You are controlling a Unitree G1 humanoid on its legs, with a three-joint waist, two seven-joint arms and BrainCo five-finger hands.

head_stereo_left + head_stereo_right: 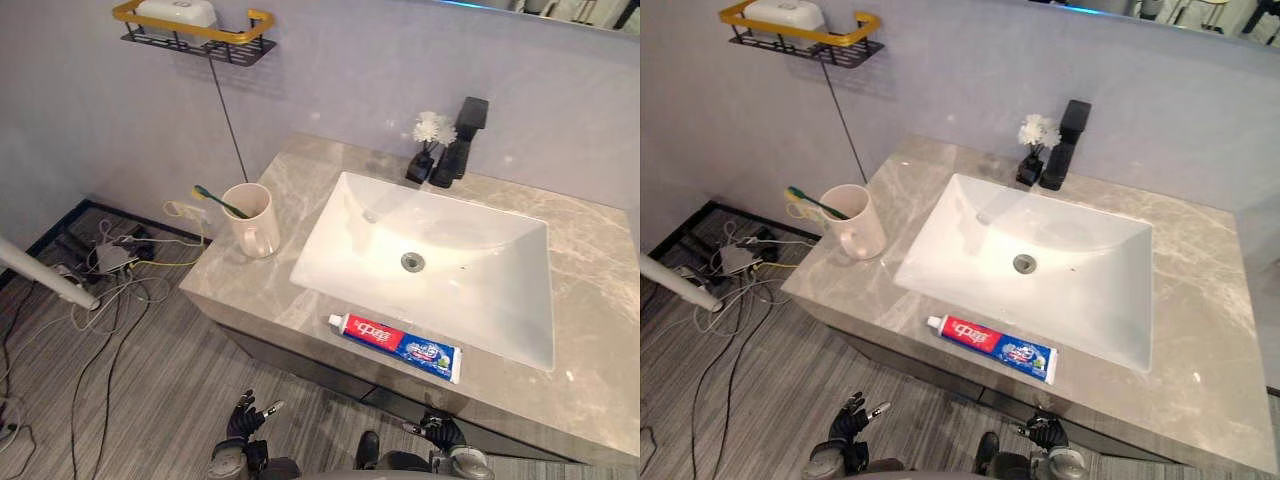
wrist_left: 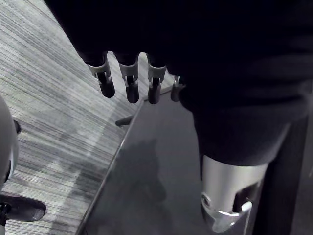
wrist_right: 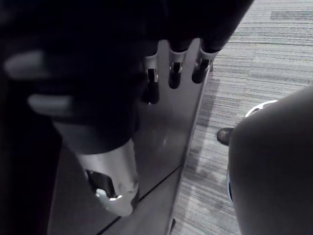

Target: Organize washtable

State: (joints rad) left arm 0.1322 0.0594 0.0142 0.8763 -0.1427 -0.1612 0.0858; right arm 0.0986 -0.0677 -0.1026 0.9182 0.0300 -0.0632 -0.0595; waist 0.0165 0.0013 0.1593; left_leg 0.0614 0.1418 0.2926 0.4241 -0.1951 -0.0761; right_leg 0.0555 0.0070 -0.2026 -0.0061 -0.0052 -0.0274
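Note:
A red, white and blue toothpaste tube (image 1: 396, 345) lies flat on the marble counter's front strip (image 1: 300, 318), just before the white sink basin (image 1: 500, 290). A cream mug (image 1: 252, 220) stands at the counter's left end with a green and yellow toothbrush (image 1: 219, 201) leaning in it. My left hand (image 1: 247, 419) hangs low by the floor below the counter's front edge, fingers relaxed and holding nothing. My right hand (image 1: 441, 430) hangs low too, under the counter's front, its fingers (image 3: 174, 66) straight and empty.
A black faucet (image 1: 460, 145) and a small vase of white flowers (image 1: 430, 140) stand behind the basin. A black and yellow wall shelf (image 1: 195, 35) holds a white soap dish. Tangled cables and a power strip (image 1: 110, 260) lie on the floor at left.

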